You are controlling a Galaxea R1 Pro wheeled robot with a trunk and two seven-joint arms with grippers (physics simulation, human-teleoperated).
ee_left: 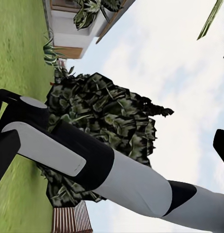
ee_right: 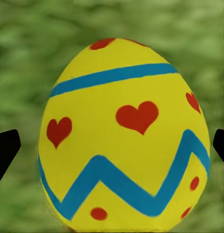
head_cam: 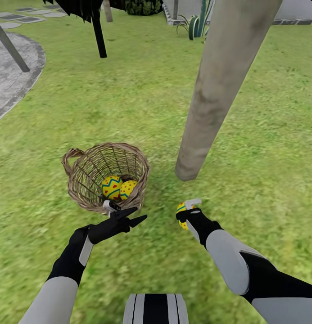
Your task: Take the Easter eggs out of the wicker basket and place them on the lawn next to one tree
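While the right end effector (head_cam: 186, 215) is spread open around one smooth, likely slippery egg (ee_right: 124, 133) near the tree (head_cam: 219, 90), two eggs (head_cam: 111, 186) wait in the wicker basket (head_cam: 83, 180); left end effector (head_cam: 131, 216) spread.

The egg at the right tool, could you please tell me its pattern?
Egg: yellow, blue band and zigzag, red hearts and dots; clearest in the right wrist view.
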